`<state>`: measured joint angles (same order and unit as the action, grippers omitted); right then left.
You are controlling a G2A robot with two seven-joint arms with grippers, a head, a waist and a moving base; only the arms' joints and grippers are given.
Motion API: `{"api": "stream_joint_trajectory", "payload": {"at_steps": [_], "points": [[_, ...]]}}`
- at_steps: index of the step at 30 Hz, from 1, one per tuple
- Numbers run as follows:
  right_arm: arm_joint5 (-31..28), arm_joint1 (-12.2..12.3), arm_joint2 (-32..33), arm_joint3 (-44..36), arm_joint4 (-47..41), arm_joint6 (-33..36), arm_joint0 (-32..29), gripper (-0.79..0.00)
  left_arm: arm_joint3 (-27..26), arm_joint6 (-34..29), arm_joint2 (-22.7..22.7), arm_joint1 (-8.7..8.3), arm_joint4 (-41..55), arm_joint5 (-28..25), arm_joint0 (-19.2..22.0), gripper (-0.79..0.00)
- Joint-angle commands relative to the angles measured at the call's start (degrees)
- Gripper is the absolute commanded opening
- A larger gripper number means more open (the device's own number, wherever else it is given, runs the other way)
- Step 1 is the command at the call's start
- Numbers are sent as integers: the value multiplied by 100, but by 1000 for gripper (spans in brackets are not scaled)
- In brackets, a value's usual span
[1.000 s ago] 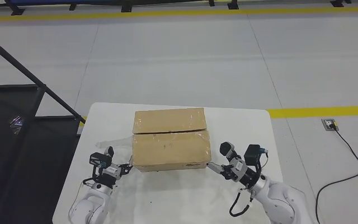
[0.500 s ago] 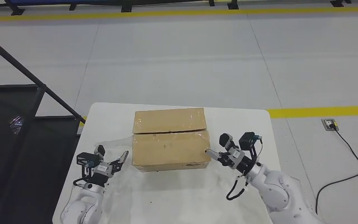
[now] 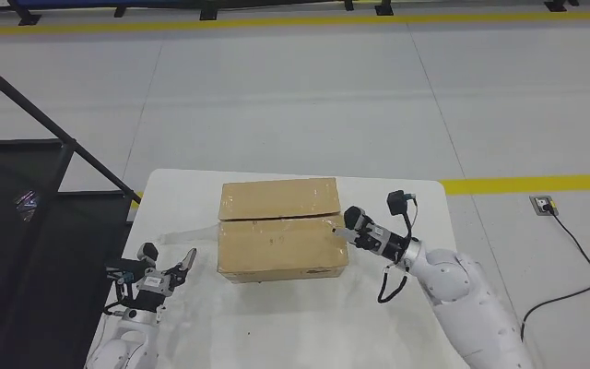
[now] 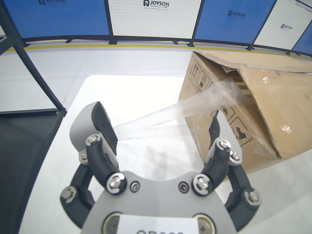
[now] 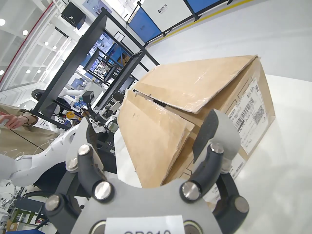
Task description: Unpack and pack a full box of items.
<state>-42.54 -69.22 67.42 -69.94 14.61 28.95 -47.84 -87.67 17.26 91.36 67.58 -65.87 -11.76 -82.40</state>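
- White table (image 3: pixel 277 323) bears cardboard box (image 3: pixel 281 231), flaps loose
- Grey floor (image 3: pixel 277 92); yellow line (image 3: pixel 295 18) at far side
- Left gripper (image 4: pixel 157 113) fingers apart; right gripper (image 5: pixel 148 122) likewise, at box's right end

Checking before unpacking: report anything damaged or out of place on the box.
A clear tape strip sticks out, peeled off the box's end, trailing toward the left gripper, whose jaws stand open. The flap edge above it is torn and ragged.
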Motion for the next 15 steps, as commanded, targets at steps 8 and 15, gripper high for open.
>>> {"api": "stream_joint_trajectory", "payload": {"at_steps": [8,15], "points": [[-977,86,62,-72,-1330,797,-68,0,-169,80,70,16,114,32,-83,0],[-1370,352,205,-905,-2207,1910,-522,0,-576,236,168,21,299,-165,-245,0]]}}
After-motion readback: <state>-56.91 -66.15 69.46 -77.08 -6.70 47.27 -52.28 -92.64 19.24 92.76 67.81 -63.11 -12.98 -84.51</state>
